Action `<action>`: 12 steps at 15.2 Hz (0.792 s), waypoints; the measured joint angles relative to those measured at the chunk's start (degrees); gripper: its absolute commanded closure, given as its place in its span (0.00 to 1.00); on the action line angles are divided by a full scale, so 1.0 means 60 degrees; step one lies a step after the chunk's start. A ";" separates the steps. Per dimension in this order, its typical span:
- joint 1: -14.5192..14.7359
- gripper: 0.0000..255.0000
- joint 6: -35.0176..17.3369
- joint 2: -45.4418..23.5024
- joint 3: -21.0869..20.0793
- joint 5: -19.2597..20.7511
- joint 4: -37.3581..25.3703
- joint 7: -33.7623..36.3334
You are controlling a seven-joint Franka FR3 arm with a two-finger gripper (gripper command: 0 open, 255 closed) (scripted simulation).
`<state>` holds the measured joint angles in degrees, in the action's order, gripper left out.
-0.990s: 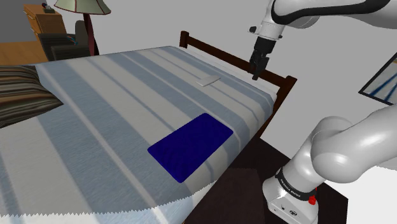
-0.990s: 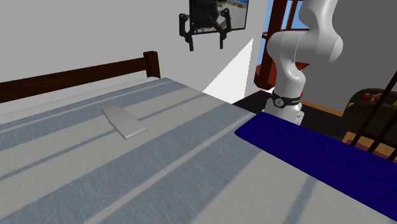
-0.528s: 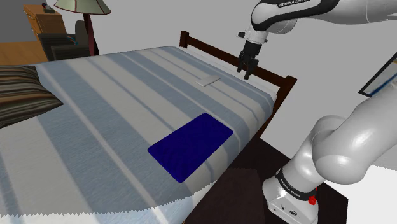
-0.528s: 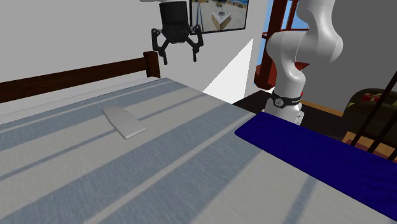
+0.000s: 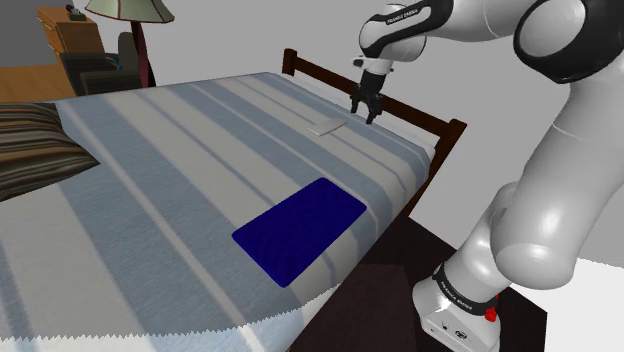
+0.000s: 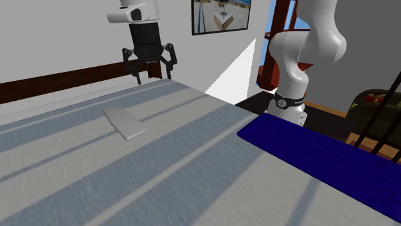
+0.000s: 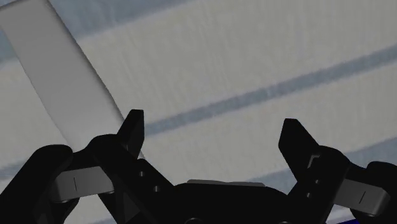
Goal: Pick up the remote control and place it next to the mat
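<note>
At the shoulder view's left you have a striped brown pillow point(image 5: 35, 135) on the bed point(image 5: 150, 150), whose cover runs in pale and grey-blue bands, and a lamp point(image 5: 128, 10) stands beyond that end. Moving right, the dark blue mat point(image 5: 300, 230) lies flat near the bed's edge that faces the stand point(image 5: 455, 310). The remote control point(image 5: 328, 127), drawn as a plain grey slab, rests flat close to the edge with the dark wooden rail point(image 5: 330, 85), about midway along it and well apart from the mat. Just to its right in that view your gripper point(image 5: 364, 113) hangs above the cover in front of the rail, pointing down, touching nothing. In the second exterior view the remote control point(image 6: 125, 122) sits at the left, the gripper point(image 6: 153, 77) hovers above and to its right with its fingers spread wide and nothing in them, and the mat point(image 6: 321, 160) fills the lower right. From the wrist view, the remote control point(image 7: 63, 70) slants off to the outer side of one finger, and bare striped cover shows between the parted fingers of the gripper point(image 7: 213, 124).
</note>
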<state>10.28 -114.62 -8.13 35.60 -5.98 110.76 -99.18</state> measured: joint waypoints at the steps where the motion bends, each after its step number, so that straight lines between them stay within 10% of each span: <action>1: -0.0104 0.00 -0.0009 -0.0444 -0.0057 -0.0253 -0.0384 -0.0476; 12: -0.1243 0.00 -0.0056 -0.3932 -0.1219 -0.1698 -0.3803 -0.3796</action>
<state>2.82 -114.95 -31.72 28.29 -16.17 87.94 -121.96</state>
